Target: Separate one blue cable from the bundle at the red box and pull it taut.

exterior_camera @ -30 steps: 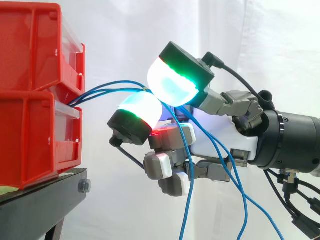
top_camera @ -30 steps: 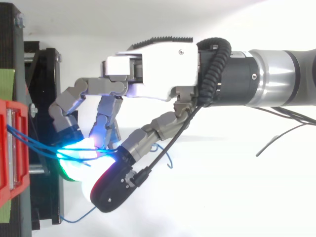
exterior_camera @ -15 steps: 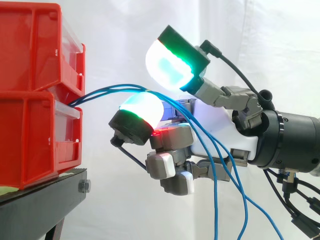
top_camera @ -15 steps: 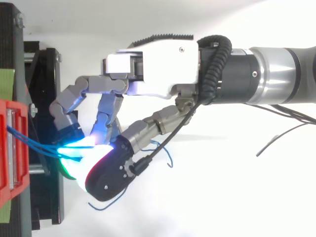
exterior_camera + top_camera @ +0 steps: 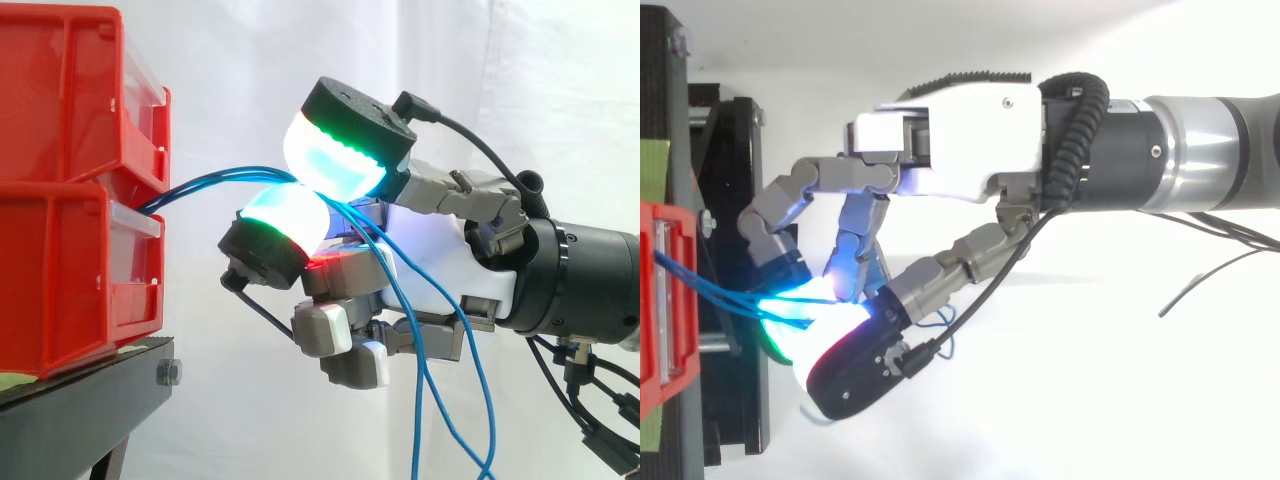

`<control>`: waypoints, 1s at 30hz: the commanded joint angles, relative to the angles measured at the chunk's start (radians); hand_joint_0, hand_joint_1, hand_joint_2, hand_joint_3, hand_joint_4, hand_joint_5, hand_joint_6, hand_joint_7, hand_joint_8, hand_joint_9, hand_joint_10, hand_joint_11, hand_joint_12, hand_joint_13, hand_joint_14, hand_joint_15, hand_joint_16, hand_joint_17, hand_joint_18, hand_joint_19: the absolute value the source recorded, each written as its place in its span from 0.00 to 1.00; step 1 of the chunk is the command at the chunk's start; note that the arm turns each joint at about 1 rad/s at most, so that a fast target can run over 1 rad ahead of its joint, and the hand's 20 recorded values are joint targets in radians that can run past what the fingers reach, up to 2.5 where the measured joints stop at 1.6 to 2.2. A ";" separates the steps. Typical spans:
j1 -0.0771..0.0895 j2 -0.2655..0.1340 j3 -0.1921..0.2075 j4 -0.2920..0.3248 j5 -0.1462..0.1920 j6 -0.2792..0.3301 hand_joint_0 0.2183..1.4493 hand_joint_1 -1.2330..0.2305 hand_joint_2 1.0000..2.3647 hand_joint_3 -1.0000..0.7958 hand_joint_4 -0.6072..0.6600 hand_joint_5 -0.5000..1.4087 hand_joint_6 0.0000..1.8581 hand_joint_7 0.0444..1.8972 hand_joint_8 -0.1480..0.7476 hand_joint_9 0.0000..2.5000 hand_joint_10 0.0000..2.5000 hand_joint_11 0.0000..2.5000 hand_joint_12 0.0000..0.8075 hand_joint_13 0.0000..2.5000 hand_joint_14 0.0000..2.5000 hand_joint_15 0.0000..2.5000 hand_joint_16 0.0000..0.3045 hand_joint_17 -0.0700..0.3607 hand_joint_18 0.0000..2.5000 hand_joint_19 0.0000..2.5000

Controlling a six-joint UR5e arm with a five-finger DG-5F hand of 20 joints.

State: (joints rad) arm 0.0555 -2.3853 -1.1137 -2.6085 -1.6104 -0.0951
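The robot hand (image 5: 960,140) pinches the thin blue cables (image 5: 200,181) between two glowing pads beside stacked red plastic bins (image 5: 70,200). Next, probably, it must isolate one strand and draw back.

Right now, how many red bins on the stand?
2, stacked at the side view's left: the upper bin sits on the lower bin, which rests on the black stand. The blue cables come out where they meet. More may hide beyond the edge.

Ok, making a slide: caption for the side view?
Robot hand pinching blue cables between its glowing pads, just off the stacked red bins.
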 commanded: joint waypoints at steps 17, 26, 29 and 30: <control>-0.002 0.000 0.003 0.001 -0.014 0.000 0.24 0.34 0.00 0.28 0.66 0.19 0.47 0.68 0.65 0.50 0.01 0.47 0.54 0.46 0.01 0.27 0.19 0.47 0.50 0.29; -0.002 0.000 0.005 -0.001 -0.014 0.000 0.33 0.36 0.01 0.38 0.63 0.18 0.46 0.72 0.63 0.49 0.01 0.47 0.53 0.46 0.01 0.28 0.18 0.45 0.48 0.31; -0.002 0.000 0.005 -0.001 -0.014 0.000 0.33 0.29 0.02 0.46 0.60 0.18 0.47 0.76 0.63 0.49 0.01 0.48 0.53 0.45 0.01 0.27 0.18 0.45 0.48 0.31; -0.002 0.000 0.005 -0.001 -0.014 0.000 0.34 0.28 0.02 0.47 0.59 0.18 0.47 0.78 0.63 0.48 0.01 0.48 0.53 0.45 0.01 0.27 0.18 0.45 0.48 0.31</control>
State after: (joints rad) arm 0.0537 -2.3853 -1.1092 -2.6091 -1.6245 -0.0951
